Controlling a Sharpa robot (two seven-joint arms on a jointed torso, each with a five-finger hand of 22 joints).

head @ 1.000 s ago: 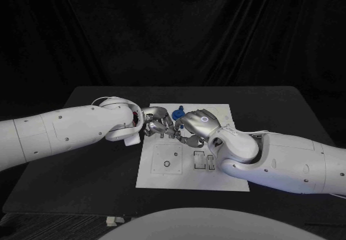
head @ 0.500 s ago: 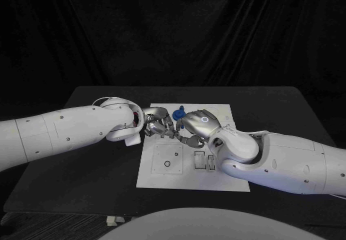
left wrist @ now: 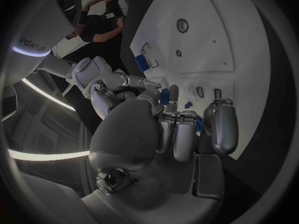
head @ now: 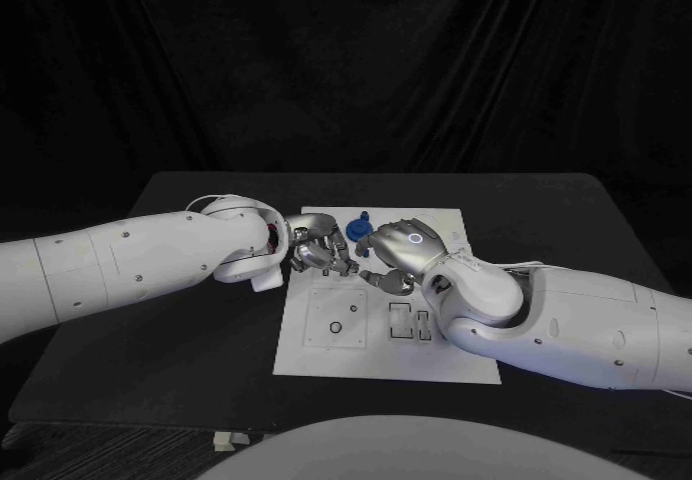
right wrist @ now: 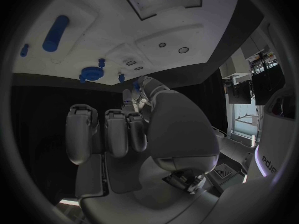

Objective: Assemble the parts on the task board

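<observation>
White task board [head: 387, 345] bearing small blue parts [right wrist: 55, 33]

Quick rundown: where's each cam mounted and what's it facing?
Head view: on the head, looking down at the table; both arms reach in, left hand and right hand meeting over the task board.
Left wrist view: behind the left hand, facing the task board.
Right wrist view: behind the right hand, facing the task board.
Shared: board and blue parts.
</observation>
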